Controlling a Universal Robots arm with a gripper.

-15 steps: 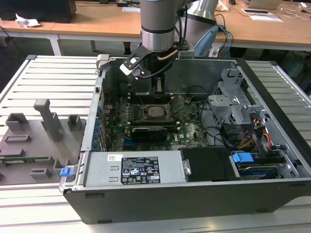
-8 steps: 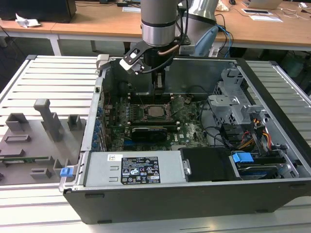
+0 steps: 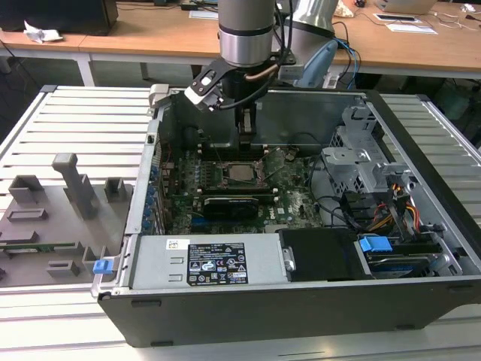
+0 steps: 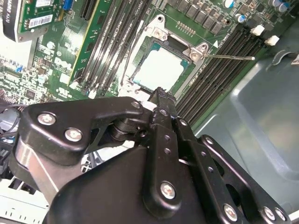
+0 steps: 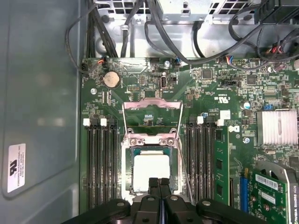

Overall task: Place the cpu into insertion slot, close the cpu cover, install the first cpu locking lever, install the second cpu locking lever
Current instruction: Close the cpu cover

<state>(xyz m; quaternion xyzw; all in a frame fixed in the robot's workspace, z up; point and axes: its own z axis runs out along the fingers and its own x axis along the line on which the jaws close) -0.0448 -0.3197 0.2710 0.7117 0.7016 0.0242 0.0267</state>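
Note:
The cpu (image 5: 150, 170) is a silvery square chip lying flat in the motherboard socket, also seen in the second wrist view (image 4: 159, 70) and the exterior view (image 3: 240, 171). The cpu cover (image 5: 150, 140), a thin metal frame, stands open, swung up off the chip on its hinge at one side of the socket. A thin wire lever (image 4: 229, 57) sticks out from one corner of the socket, away from the frame. My gripper (image 5: 159, 183) hangs just above the socket's edge (image 4: 159, 93), fingers shut together with nothing between them. In the exterior view the gripper (image 3: 244, 147) stands right over the socket.
Memory slots (image 5: 100, 163) flank the socket on both sides. A long black card (image 3: 229, 203) lies in front of it, then the power supply (image 3: 214, 263). A drive cage (image 3: 361, 162) and cables (image 5: 177, 28) crowd one side. The case wall (image 5: 37, 116) is close. A grey fixture tray (image 3: 60, 218) sits at the exterior view's left.

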